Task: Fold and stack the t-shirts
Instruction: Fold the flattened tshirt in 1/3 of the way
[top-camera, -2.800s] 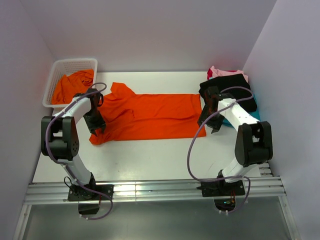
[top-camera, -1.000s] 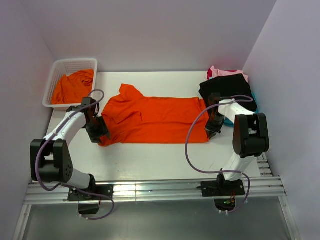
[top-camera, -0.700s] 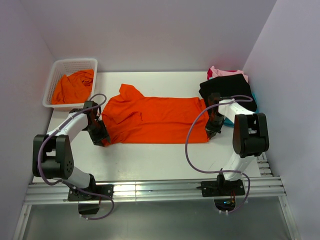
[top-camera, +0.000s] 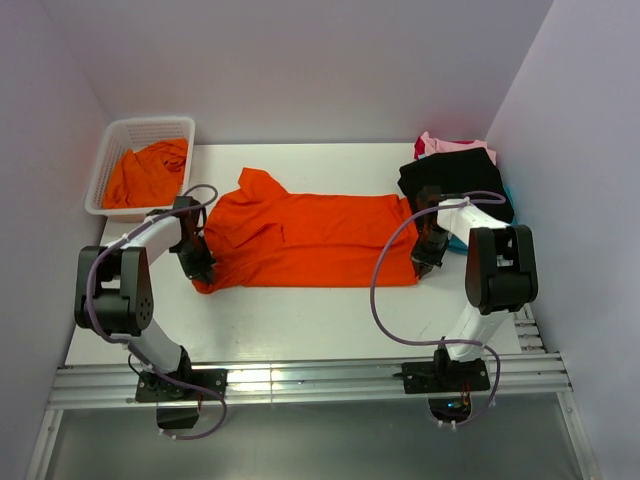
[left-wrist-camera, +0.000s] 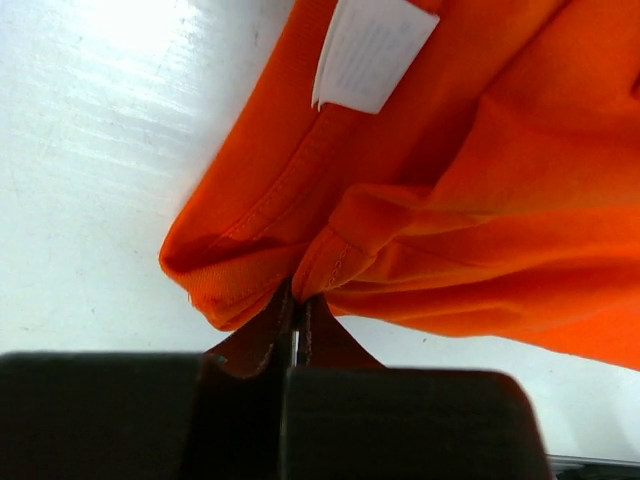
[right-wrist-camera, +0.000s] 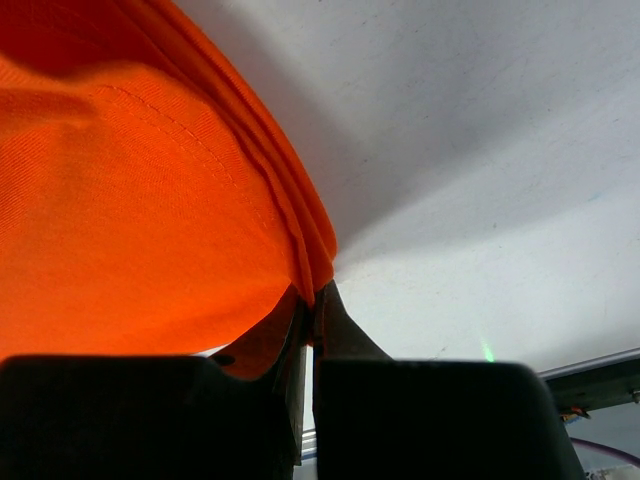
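One crumpled orange heap (top-camera: 148, 172) fills the basket (top-camera: 110, 140) at the upper left of the top view, so by my reckoning a good part of the task is left; how many shirts are in it I cannot tell.

Just below the basket, the left arm (top-camera: 140, 240) reaches forward and bends inward. The left gripper (top-camera: 203, 272) is down at table (top-camera: 300, 320) level, on the lower left corner of the spread shirt (top-camera: 310, 240). In the left wrist view its jaws are pressed together on a bunched fold of orange cloth (left-wrist-camera: 340, 255), with the white label (left-wrist-camera: 372, 45) lying open at the top of the frame.

The spread shirt lies flat across the middle of the top view, collar end to the left and hem to the right. It looks set for a fold, not yet made.

At its lower right corner the right arm (top-camera: 470, 225) curls back from its base, and the right gripper (top-camera: 422, 262) is low against the cloth. The right wrist view shows its jaws pinched shut on the layered hem edge (right-wrist-camera: 300, 240), which rises off the table.

Farthest right, at the upper right of the top view, a pile with a black shirt (top-camera: 455, 180) over a pink one (top-camera: 452, 143) stands apart from the spread shirt; those look finished.
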